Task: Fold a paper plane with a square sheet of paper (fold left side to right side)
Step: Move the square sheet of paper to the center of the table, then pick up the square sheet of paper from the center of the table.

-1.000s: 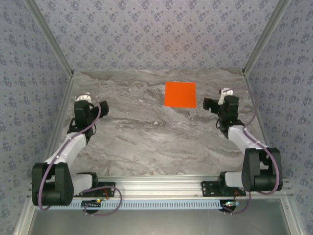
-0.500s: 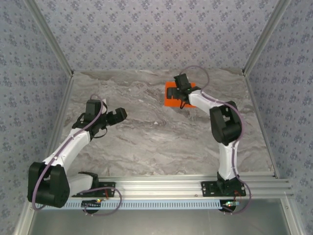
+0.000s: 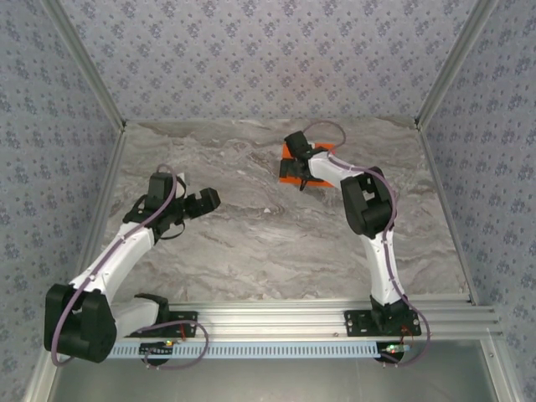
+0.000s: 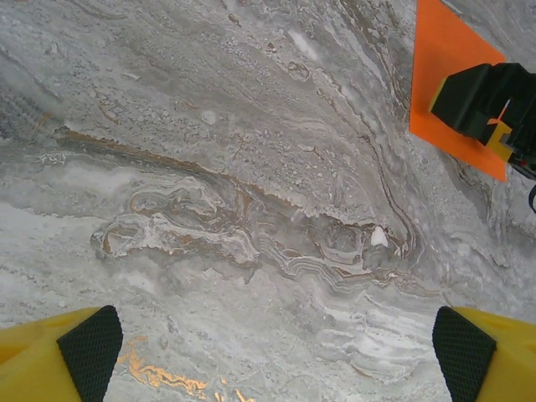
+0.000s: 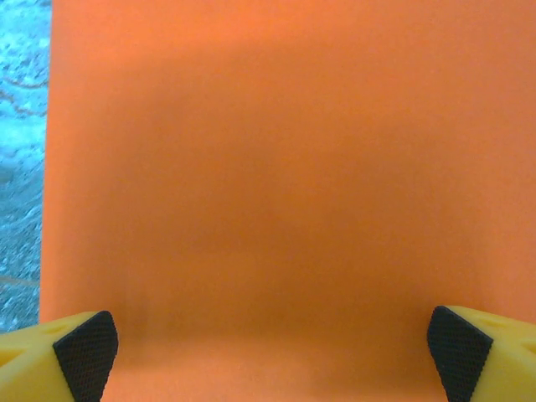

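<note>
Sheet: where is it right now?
Top view: sheet lies flat on the table, far side, right of centre, directly under the open right gripper. The left gripper is well clear to its left.

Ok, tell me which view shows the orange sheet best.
Right wrist: the square sheet of paper shows close and flat, left edge visible. Top external: partly under the right arm; left wrist: one corner.

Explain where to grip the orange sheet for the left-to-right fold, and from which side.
The square sheet of paper lies flat on the table, so only an edge can be pinched: probably its left edge, approached from the left.
</note>
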You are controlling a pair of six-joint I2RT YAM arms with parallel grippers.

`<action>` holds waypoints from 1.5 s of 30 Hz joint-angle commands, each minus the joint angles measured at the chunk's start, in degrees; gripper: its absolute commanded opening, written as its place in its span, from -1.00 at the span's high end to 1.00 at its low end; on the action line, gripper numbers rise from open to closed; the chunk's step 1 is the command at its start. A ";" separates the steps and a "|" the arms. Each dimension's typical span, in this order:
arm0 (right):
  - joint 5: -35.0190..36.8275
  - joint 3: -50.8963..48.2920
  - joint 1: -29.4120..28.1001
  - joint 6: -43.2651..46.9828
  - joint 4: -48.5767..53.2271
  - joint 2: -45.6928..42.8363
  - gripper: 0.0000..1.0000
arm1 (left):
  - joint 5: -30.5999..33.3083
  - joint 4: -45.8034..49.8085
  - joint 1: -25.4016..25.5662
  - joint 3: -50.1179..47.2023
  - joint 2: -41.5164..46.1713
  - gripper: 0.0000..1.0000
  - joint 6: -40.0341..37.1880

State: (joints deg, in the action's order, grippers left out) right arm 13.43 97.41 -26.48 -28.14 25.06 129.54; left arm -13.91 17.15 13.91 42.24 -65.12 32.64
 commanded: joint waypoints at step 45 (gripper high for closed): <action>-6.57 -27.06 -12.74 -5.74 -2.93 -22.49 -1.00 | -18.54 -18.07 12.73 1.24 -24.46 -0.50 16.10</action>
State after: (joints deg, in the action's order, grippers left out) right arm 9.37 67.13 -40.23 -36.77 21.54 104.16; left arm -31.75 3.18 25.30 40.88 -87.81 46.65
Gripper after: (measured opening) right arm 0.999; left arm 0.753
